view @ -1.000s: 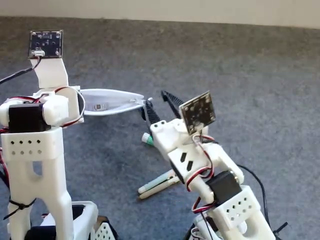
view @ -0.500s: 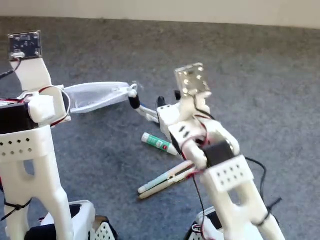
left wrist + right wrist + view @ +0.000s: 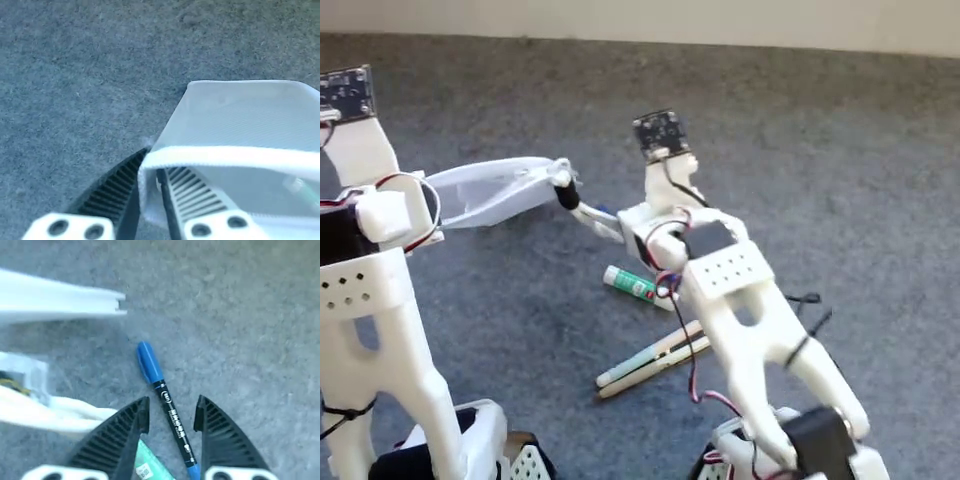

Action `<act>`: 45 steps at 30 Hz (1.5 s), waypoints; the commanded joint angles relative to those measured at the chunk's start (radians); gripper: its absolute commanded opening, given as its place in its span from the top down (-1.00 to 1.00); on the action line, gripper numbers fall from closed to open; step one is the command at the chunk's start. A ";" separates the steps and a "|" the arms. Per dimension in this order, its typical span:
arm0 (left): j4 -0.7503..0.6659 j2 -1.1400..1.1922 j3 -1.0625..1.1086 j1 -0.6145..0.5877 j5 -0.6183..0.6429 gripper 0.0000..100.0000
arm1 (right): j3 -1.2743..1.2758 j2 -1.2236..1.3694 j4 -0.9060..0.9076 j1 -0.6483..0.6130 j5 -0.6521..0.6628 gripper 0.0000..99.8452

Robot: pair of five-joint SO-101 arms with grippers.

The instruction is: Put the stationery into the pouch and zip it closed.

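The white pouch (image 3: pixel 485 192) is in the upper left of the high view, sticking out sideways over the grey carpet (image 3: pixel 840 150). The left gripper (image 3: pixel 150 172) is clenched on the pouch's rim, with the white edge pinched between its black fingers. The mouth of the pouch looks open.

The right gripper (image 3: pixel 171 407) is near the middle of the high view, just beside the far end of the pouch. It is let go, with its jaws apart. A blue pen (image 3: pixel 149 365) lies on the carpet in the gap between them. The jaws do not touch it.

A green and white tube (image 3: pixel 630 283) lies on the carpet in the middle of the high view, under the right arm. Two pale pens (image 3: pixel 650 365) lie side by side in the lower middle, well apart from the pouch.
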 commanded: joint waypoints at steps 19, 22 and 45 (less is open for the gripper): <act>-0.009 -0.008 -0.021 -0.113 -0.003 0.99 | -0.384 0.536 -0.001 -0.065 0.008 0.70; -0.015 -0.008 -0.001 -0.113 -0.003 0.99 | -0.417 0.581 -0.001 -0.050 0.009 0.70; -0.015 -0.008 0.013 -0.107 -0.003 0.99 | -0.495 0.713 0.004 0.048 0.212 0.99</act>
